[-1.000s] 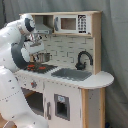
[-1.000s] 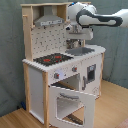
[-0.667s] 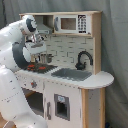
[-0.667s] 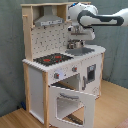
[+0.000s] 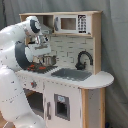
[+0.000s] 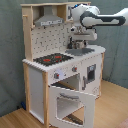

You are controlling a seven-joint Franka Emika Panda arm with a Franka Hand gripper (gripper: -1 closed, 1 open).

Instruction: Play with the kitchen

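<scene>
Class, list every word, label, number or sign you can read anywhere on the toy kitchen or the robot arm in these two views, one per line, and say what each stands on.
None can be read.
Microwave keypad in the first exterior view: a panel of small marks, too blurred to read.
Knobs below the hob in the second exterior view: no readable markings.
Robot arm: no legible label in both exterior views.

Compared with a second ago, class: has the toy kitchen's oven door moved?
No. In the second exterior view the oven door hangs open as before, and its frame sits at the same spot against the white side panel of the kitchen.
</scene>
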